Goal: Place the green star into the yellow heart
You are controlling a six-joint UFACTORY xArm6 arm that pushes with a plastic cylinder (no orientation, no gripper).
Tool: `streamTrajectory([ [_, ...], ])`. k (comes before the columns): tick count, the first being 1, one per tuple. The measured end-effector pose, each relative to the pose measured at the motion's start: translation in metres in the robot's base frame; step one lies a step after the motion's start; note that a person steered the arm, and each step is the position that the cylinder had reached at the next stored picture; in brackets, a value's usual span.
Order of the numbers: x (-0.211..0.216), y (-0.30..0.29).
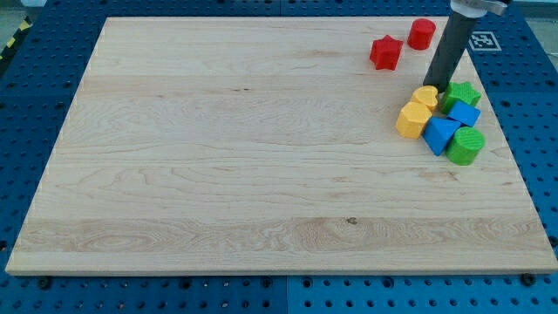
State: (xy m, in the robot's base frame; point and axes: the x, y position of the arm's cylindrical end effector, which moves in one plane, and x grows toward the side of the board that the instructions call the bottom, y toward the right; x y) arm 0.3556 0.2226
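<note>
The green star lies near the board's right edge, at the top of a tight cluster of blocks. The yellow heart sits just to its left, with a small gap between them. My tip rests on the board at the top of that gap, touching or almost touching the heart's upper right side. The dark rod rises from there toward the view's top right and hides part of the gap.
A larger yellow block sits below-left of the heart. A blue cube, a blue triangle and a green cylinder crowd below the star. A red star and a red cylinder lie above the cluster.
</note>
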Motion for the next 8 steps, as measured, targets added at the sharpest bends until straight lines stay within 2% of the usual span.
streamTrajectory([
  [1,-0.009,0.008],
  [3,0.029,0.122],
  [5,0.039,0.109],
  [8,0.039,0.002],
])
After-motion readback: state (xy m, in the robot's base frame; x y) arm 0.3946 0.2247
